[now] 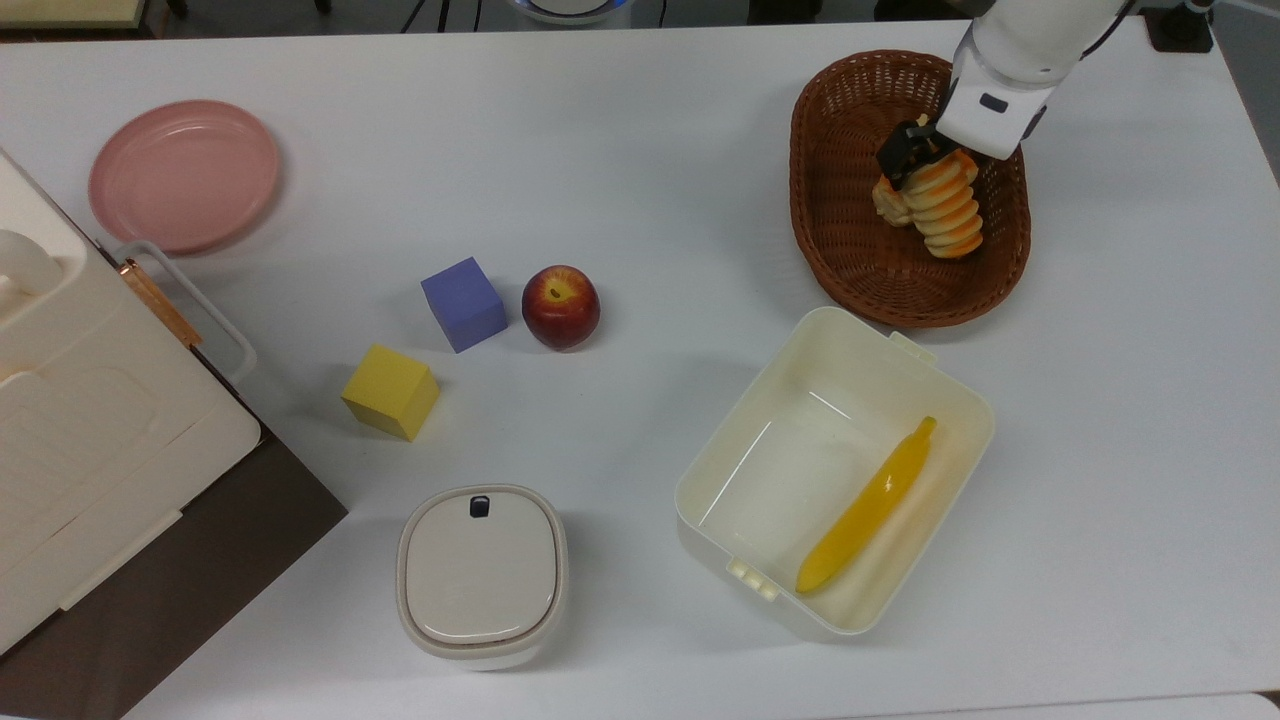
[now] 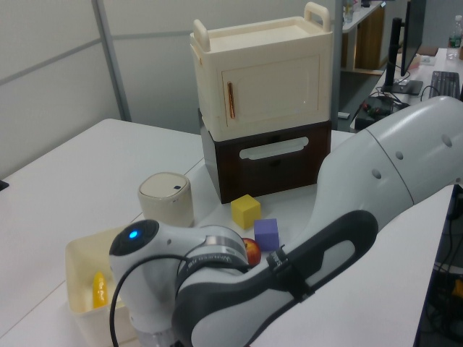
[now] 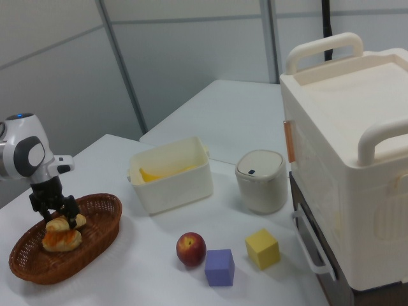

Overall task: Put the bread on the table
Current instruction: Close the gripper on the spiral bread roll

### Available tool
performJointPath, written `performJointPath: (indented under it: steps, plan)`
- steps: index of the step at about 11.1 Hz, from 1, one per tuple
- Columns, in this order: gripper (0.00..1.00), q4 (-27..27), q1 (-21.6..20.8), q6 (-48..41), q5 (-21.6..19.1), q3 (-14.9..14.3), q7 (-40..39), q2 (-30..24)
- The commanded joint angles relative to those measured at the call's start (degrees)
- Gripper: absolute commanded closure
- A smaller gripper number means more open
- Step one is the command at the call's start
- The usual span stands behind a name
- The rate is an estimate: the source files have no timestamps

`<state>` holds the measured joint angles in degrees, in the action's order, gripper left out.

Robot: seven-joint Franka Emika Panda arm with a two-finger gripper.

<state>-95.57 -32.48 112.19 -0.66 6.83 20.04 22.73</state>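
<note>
The bread (image 1: pixel 950 215) is a long cream loaf with orange bands. It lies in the brown wicker basket (image 1: pixel 810 200) at the top view's upper right, beside a stubbier roll (image 1: pixel 886 200). My gripper (image 1: pixel 925 160) is down inside the basket over the loaf's upper end and covers that end. In the right view the gripper (image 3: pixel 54 213) stands open, its dark fingers spread on either side of the bread (image 3: pixel 62 238) in the basket (image 3: pixel 95 245). The white table (image 1: pixel 650 150) spreads out around the basket.
A white bin (image 1: pixel 700 480) holding a banana (image 1: pixel 870 510) sits just below the basket in the top view. An apple (image 1: pixel 560 306), purple cube (image 1: pixel 463 303) and yellow cube (image 1: pixel 390 391) lie mid-table, with a pink plate (image 1: pixel 184 175), lidded canister (image 1: pixel 482 572) and cream cabinet (image 1: pixel 80 420) further left.
</note>
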Motion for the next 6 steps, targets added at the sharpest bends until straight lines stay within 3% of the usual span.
performJointPath:
  steps: [1, 2, 6]
  plan:
    - [0.2, -3.39, -2.93, -2.74, 7.12, -0.68, 0.79, -1.02]
    - [0.4, -3.3, -3.11, -4.51, 8.55, -0.68, 0.79, -1.11]
    - [0.47, -0.24, -1.54, -6.01, 8.57, -0.76, 0.87, -2.42]
